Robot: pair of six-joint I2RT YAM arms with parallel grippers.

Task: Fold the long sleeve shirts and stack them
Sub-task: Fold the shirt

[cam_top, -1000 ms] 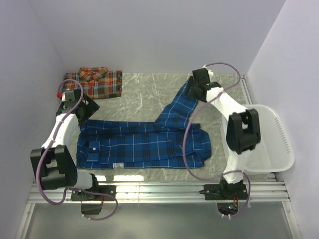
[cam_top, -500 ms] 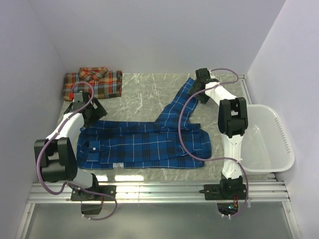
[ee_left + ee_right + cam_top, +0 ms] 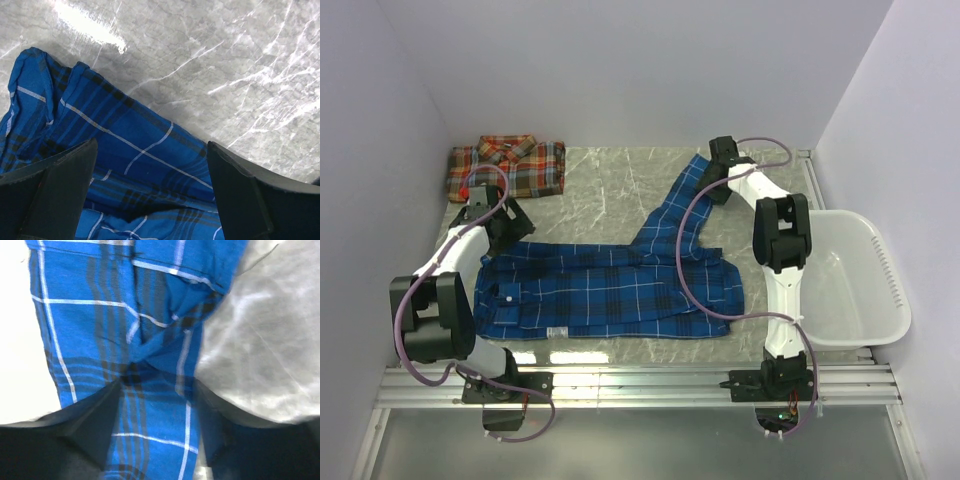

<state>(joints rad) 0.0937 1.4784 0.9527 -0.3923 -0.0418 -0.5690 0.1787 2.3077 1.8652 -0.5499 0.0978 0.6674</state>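
Tabletop (image 3: 610, 180) bore the blue plaid shirt (image 3: 610, 290) spread flat, with the red-orange shirt (image 3: 510, 165) folded at the far left corner. Folding the outflung sleeve (image 3: 675, 205) called for a firm bite near its end and a low carry across the body. My left gripper (image 3: 150, 165) hung wide open over the shirt's far left edge, holding nothing. My right gripper (image 3: 157, 405) stood half-narrowed astride the sleeve, and I could not tell whether it had a grip.

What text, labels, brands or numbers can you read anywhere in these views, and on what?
No text can be read in any view.
Small white label at the near hem of the blue shirt: too small to read.
Red-orange shirt and white basket: no lettering shows.
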